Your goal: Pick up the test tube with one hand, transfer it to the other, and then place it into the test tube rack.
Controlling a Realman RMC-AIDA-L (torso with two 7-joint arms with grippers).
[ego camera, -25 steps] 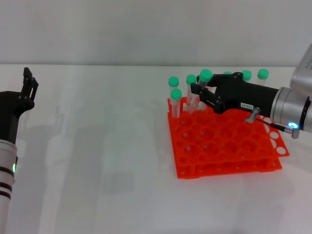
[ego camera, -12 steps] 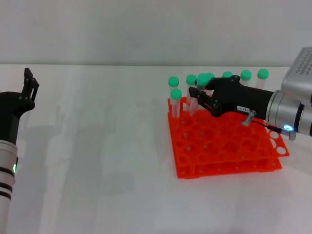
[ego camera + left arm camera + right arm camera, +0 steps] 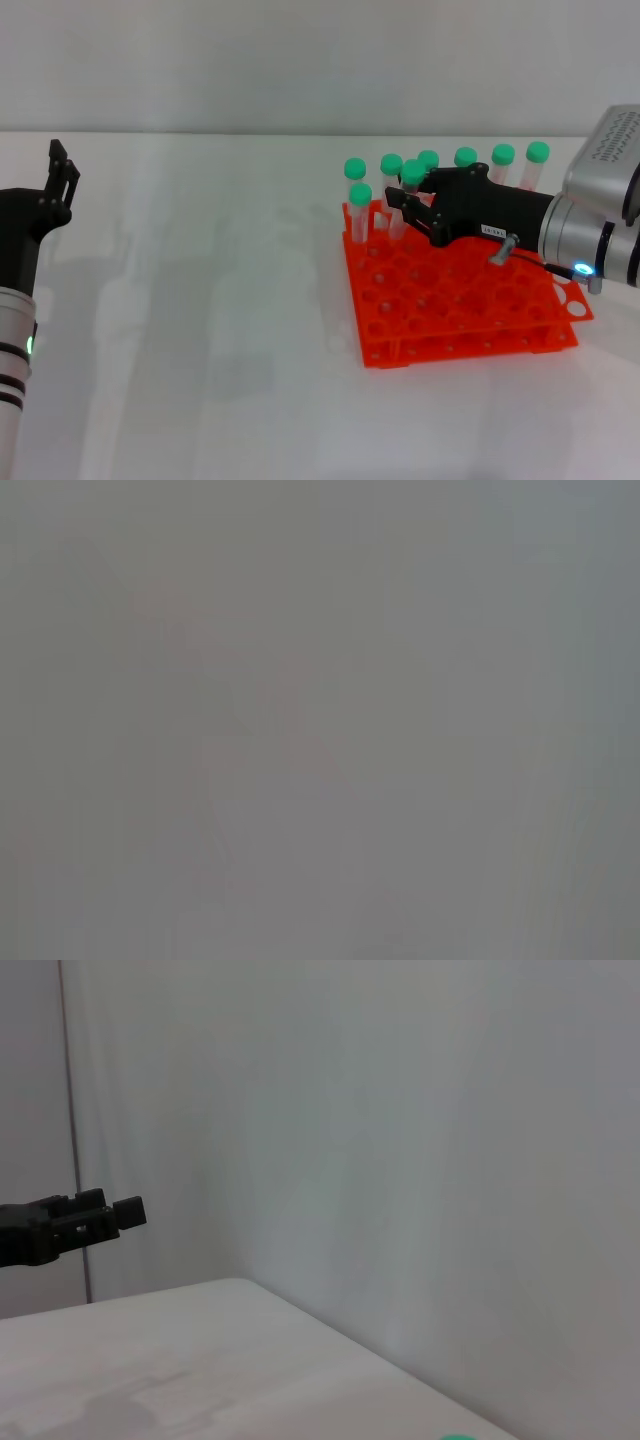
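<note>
Left wrist view is a grey blur, nothing identifiable. Right tool (image 3: pixel 408 198) covers the upper-middle part of the test tube (image 3: pixel 412 176); the green cap and lower part show, but seating in the test tube rack (image 3: pixel 455 300) is probably unreadable. Right arm cut by frame edge.

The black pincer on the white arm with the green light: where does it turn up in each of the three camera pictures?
Head view: the left pincer sits at the far left edge, above the white table, well away from the orange rack.
Left wrist view: not in it; only a grey blur shows.
Right wrist view: the same pincer pokes in from the left edge, far off.
Shared landmark: the white table.
</note>
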